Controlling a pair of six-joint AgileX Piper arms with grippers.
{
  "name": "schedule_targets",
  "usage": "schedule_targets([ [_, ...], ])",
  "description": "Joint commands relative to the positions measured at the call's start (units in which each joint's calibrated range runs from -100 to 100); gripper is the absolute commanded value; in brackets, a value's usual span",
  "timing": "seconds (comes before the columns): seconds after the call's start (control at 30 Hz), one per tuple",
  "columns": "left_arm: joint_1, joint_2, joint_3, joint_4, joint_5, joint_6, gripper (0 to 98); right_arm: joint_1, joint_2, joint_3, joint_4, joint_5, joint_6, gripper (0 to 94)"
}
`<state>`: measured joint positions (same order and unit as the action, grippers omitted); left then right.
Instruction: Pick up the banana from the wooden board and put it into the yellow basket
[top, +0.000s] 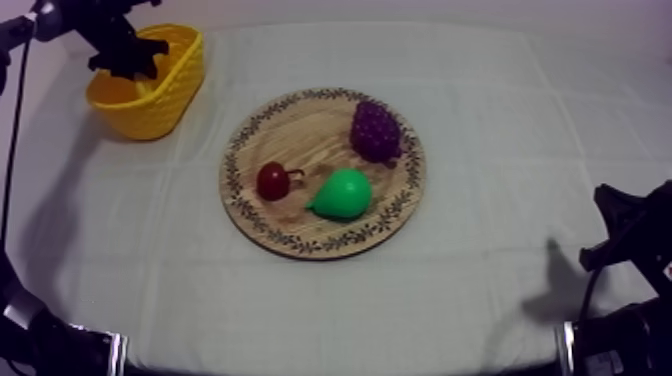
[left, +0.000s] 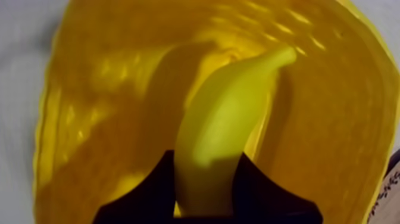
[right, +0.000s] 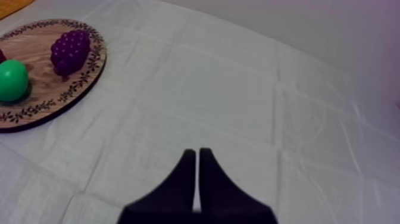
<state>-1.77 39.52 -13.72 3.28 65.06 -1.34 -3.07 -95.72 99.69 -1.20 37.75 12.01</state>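
Left gripper (left: 205, 179) is closed round the banana (left: 232, 113), which is gripped at its near end; the far tip is pointed into the basket (left: 333, 131). Contact between tip and basket floor cannot be told. In the top view the basket is placed at 10 o'clock of the table, near the board (top: 300, 243) but apart from it. On the board, grapes (top: 376, 130) are set at 1 o'clock, a pear (top: 343, 194) at 5, a small red fruit (top: 272, 181) at 8. Right gripper (right: 197, 156) is shut to a narrow wedge over bare cloth (right: 238, 89) at 4 o'clock, well apart from the board rim.
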Motion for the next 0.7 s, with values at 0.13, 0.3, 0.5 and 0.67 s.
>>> schedule_targets([
  [0.13,-0.13,1.61,-0.09,0.65,-0.81,-0.60,22.7,0.01,-0.03,-0.03,-0.04,-0.01,-0.02,0.2],
  [0.3,-0.40,2.17,0.41,1.89,-1.77,-1.98,32.1,0.01,-0.03,-0.03,-0.04,-0.01,-0.02,0.2],
  [0.5,-0.62,2.22,0.93,2.30,-2.39,-2.58,36.6,0.01,-0.03,-0.03,-0.04,-0.01,-0.02,0.2],
  [0.67,-0.85,2.16,1.26,3.07,-2.60,-3.23,44.0,0.01,-0.03,-0.03,-0.04,-0.01,-0.02,0.2],
])
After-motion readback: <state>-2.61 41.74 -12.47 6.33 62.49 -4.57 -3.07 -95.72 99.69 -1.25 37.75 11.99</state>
